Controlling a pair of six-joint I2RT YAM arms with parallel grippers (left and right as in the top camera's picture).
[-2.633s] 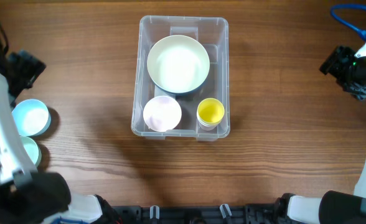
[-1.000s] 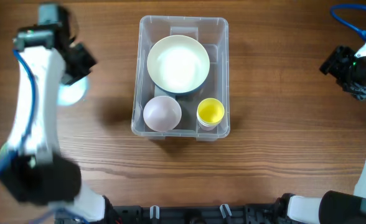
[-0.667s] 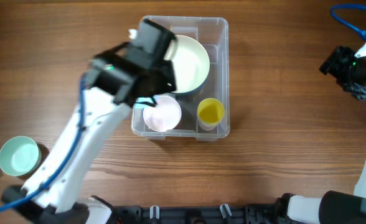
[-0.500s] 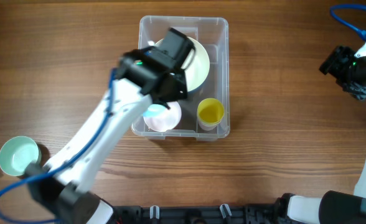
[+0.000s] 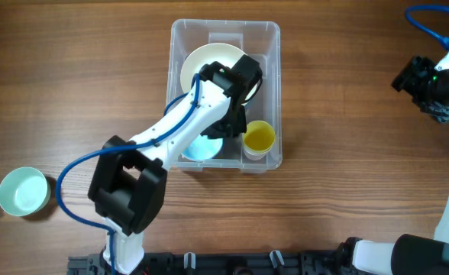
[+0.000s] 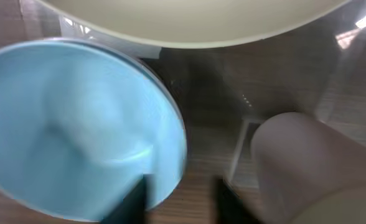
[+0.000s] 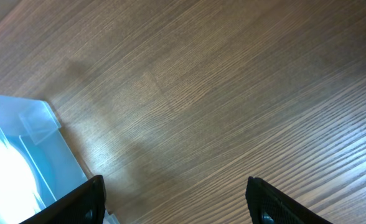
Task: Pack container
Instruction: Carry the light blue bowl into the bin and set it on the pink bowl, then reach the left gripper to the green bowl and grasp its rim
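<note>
**Overhead:** My left claw [image 5: 224, 126] is inside the container [image 5: 274, 46], mid-bench, with the blue bowl [image 5: 200, 147] at its 8 o'clock.

**Left wrist:** The jaws are narrowly parted astride the bowl's rim. A skewed withdrawal could snag the rim and tip the bowl.

**Right wrist:** My right claw [image 7: 177, 199] is wide and empty. The container lies at its 9 o'clock.

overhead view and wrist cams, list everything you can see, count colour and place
container: 1, clear plastic, table centre
large bowl: 1, cream, far end of the container
blue bowl: 1, light blue, near-left corner of the container
cup: 1, yellow, near-right corner of the container
mint bowl: 1, pale green, on the table at the near left, outside the container
table: 1, brown wood, under everything
cable: 1, blue, far right corner
left hand: 1, black, open, at the blue bowl's rim inside the container
right hand: 1, black, open and empty, above the table at the right
</note>
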